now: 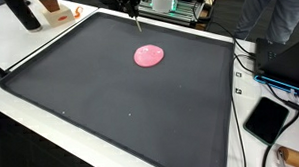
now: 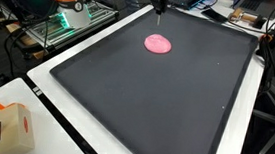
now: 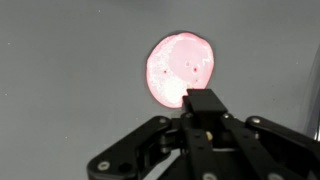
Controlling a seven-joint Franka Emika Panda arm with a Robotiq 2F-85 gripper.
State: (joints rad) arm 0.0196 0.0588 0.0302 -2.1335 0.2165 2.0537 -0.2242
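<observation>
Most of the pincer [image 1: 133,12] is cut off by the top edge in both exterior views, so only its dark lower end [image 2: 160,4] shows. A thin pale stick hangs just below it, held between the fingers. In the wrist view the pincer [image 3: 205,100] has its fingers drawn together into one dark block (no gap shows between them), which hides the part of the stick between them.

A flat pink disc [image 3: 180,68] lies just beyond the fingertips and is not touched by them. In both exterior views it [image 1: 149,55] sits just below and in front of the pincer. Its surface has a few dark specks, and its glare blurs the edge.

The disc [image 2: 158,44] rests on a large black mat [image 1: 110,105] with a low raised rim, and the mat lies on a white table [image 1: 19,58]. Well away from the pincer, off the mat, are a dark phone [image 1: 266,119] and loose cables [image 1: 246,52]. A potted plant stands off to one side, cut off by the frame
</observation>
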